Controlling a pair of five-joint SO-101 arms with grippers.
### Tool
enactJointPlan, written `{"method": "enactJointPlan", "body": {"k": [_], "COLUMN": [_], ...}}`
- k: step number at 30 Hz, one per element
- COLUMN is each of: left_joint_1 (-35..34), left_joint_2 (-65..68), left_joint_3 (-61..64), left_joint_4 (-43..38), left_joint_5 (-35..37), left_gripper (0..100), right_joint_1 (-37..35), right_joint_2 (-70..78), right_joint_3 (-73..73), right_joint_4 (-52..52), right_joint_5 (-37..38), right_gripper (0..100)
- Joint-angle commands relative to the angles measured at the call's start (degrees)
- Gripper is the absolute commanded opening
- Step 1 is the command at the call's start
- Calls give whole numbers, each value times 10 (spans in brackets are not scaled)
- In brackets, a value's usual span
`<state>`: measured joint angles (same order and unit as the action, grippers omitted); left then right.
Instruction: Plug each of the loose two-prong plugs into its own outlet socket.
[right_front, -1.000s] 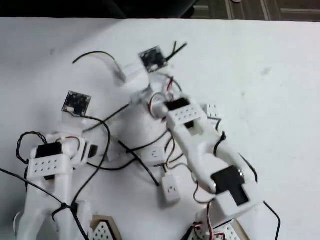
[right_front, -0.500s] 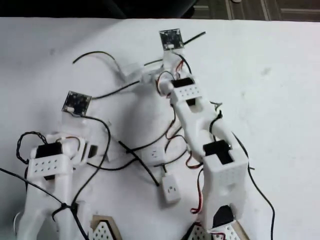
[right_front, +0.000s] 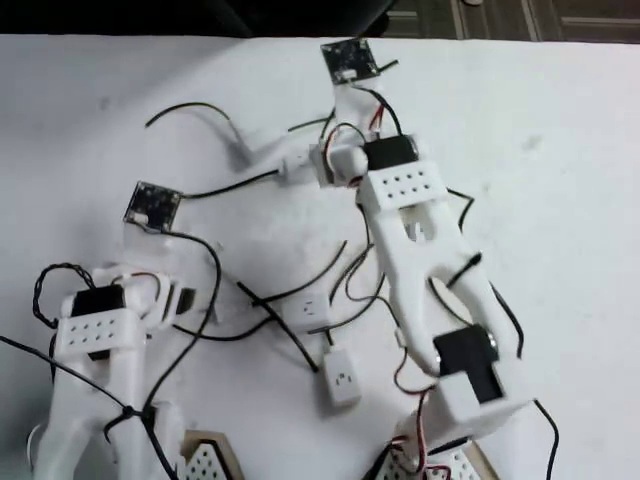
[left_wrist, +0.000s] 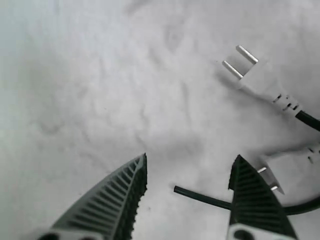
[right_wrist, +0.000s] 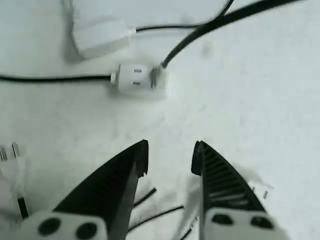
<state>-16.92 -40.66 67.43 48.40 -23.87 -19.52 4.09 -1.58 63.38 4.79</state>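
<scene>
While small white plastic outlet sockets (right_front: 312, 308) lie centrally seen from above, the left gripper (left_wrist: 190, 157) hangs wide and empty near a white two-prong plug (left_wrist: 260, 80), which is likely light and rigid and best pinched across its body. The right gripper (right_wrist: 171, 144) is part-open, empty.

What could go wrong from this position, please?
1. A black cable lies under the gap between the open fingers of the left gripper; closing may pinch it instead of the plug beside one finger.
2. Loose cables run close by a socket; if an arm snags them, the socket could shift.
</scene>
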Motion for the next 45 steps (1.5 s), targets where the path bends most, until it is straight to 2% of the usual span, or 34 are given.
{"method": "enactJointPlan", "body": {"k": [1,5,8,11,19,21,25,30,33,45], "left_joint_1": [-5,-5,-4,-4,-6,-19,-55,-62,-62,-61], "left_joint_2": [-16,-16,-16,-16,-16,-16,-16,-13,-13,-13], "left_joint_3": [-3,-3,-3,-3,-4,-6,-18,-15,-15,-14], "left_joint_4": [-10,-10,-10,-10,-10,-10,-11,-27,-27,-27], "left_joint_5": [3,3,3,3,6,7,33,43,43,40], "left_gripper": [267,267,267,267,267,267,269,270,270,269], "right_joint_1": [16,23,23,22,-22,-56,-142,-258,-302,-317], "right_joint_2": [-62,-85,-95,-121,-261,-291,-314,-262,-215,-78], "right_joint_3": [-25,-25,-19,32,270,316,356,356,356,356], "right_joint_4": [103,199,255,262,122,88,43,0,-36,-100], "right_joint_5": [84,142,149,146,145,143,76,25,6,4], "right_gripper": [136,136,136,136,136,138,140,141,140,137]}}
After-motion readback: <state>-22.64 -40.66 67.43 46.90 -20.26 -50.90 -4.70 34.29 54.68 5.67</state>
